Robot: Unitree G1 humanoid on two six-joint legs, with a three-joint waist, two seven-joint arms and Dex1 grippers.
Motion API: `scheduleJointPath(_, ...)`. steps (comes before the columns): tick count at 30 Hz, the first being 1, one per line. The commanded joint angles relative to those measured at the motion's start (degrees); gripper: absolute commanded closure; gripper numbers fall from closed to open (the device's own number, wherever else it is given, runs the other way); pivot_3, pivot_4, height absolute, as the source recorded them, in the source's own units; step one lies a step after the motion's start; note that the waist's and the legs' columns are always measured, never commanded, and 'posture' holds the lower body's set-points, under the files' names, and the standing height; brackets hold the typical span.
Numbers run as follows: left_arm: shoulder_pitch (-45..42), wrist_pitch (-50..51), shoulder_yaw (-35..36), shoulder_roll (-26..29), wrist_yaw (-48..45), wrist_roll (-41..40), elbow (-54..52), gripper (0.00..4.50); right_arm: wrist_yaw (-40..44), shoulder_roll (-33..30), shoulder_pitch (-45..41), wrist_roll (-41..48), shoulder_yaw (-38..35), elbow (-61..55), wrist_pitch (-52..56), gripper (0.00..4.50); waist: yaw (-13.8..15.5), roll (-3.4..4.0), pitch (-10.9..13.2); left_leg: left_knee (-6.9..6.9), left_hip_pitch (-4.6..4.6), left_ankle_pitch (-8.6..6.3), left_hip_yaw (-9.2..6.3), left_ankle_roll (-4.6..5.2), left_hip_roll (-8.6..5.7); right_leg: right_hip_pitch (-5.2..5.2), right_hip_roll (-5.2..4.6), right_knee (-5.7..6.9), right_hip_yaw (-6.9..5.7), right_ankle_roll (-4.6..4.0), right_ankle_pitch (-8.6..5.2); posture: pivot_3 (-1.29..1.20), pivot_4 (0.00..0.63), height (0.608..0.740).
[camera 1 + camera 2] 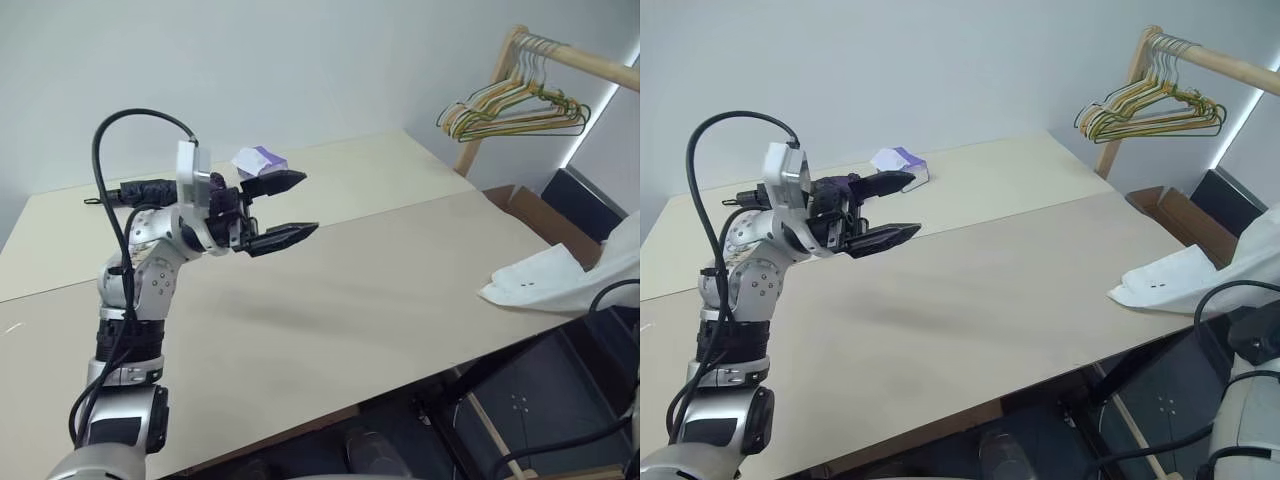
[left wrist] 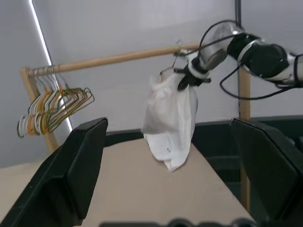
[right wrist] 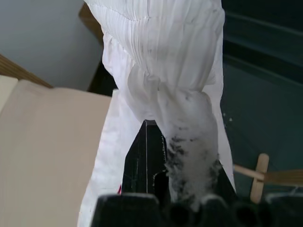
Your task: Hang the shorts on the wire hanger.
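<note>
The right gripper (image 2: 189, 78) is clamped on the shorts (image 2: 170, 120), which hang lengthwise beneath it past the desk's (image 1: 330, 300) right edge, hem touching that edge, while the empty left gripper (image 1: 290, 210), jaws apart, hovers above the desk's left half, well apart from them

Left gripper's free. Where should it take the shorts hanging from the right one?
Probably take the shorts by the loose lower hem, coming across the table from the left gripper's side: the right gripper bunches the waist, and the hem lies spread on the table edge.
</note>
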Motion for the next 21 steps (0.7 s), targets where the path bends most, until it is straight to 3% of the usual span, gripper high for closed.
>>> scheduleJointPath(1, 0.5, -0.1, 1.8, 0.4, 0.0, -2.3, -2.6, 0.01, -1.2, -1.7, -0.9, 1.5, 1.5, 1.7, -2.7, 4.5, 0.1, -0.05, 0.0, -0.07, 0.16, 0.0, 0.0, 0.0, 0.0, 0.16, 0.0, -0.08, -0.01, 0.01, -0.01, -0.2, 0.0, 0.74)
scheduleJointPath(3, 1.0, 0.3, 2.2, 0.0, 0.1, -3.7, -3.2, 0.01, -1.0, -1.5, -0.2, 1.3, 3.7, 1.9, -2.7, 4.5, 0.0, -0.06, 0.0, -0.12, 0.27, -0.01, 0.0, -0.01, 0.01, 0.29, 0.0, -0.18, -0.02, 0.06, -0.04, -0.2, 0.0, 0.74)
scheduleJointPath(4, 1.1, 0.5, 2.3, 0.0, 0.2, -4.2, -3.4, 0.0, -1.0, -1.3, 0.1, 1.5, 4.2, 1.7, -2.6, 4.0, 0.0, -0.06, 0.0, -0.11, 0.27, 0.0, 0.02, -0.01, 0.01, 0.3, 0.0, -0.2, 0.0, 0.08, -0.04, -0.2, 0.0, 0.74)
scheduleJointPath(6, 1.3, 0.4, 2.1, 0.2, 0.7, -3.9, -3.6, 0.0, -2.0, -0.7, 0.4, 1.8, 4.3, 0.7, -2.7, 3.59, 0.0, -0.07, 0.0, -0.11, 0.28, 0.0, 0.04, -0.01, 0.01, 0.31, 0.0, -0.21, 0.01, 0.11, -0.02, -0.2, 0.0, 0.74)
scheduleJointPath(10, 1.8, -0.4, 1.4, 0.3, 1.1, -2.7, -3.4, 0.0, -5.2, 1.5, 2.6, 0.8, 6.1, -3.9, -3.9, 2.15, 0.0, -0.06, 0.0, -0.11, 0.3, 0.0, 0.04, 0.0, 0.02, 0.33, 0.01, -0.22, 0.04, 0.1, -0.01, -0.2, 0.0, 0.74)
scheduleJointPath(16, 2.0, -0.7, 0.7, 0.3, 1.5, -1.7, -3.5, 0.0, -11.2, 6.8, 6.8, -0.8, 6.6, -17.1, -4.6, 0.03, 0.3, -0.03, 0.0, -0.11, 0.28, 0.0, 0.04, 0.0, 0.0, 0.32, -0.01, -0.21, 0.06, 0.11, 0.0, -0.2, 0.0, 0.74)
scheduleJointPath(21, 1.4, -0.8, 0.5, 0.7, 1.2, -1.2, -2.6, 0.0, -16.9, 14.1, 12.4, -5.8, 12.8, -35.2, -7.3, 0.03, 0.3, -0.01, 0.0, -0.1, 0.28, 0.0, 0.02, 0.0, 0.02, 0.3, 0.0, -0.17, 0.08, 0.14, 0.0, -0.2, 0.0, 0.74)
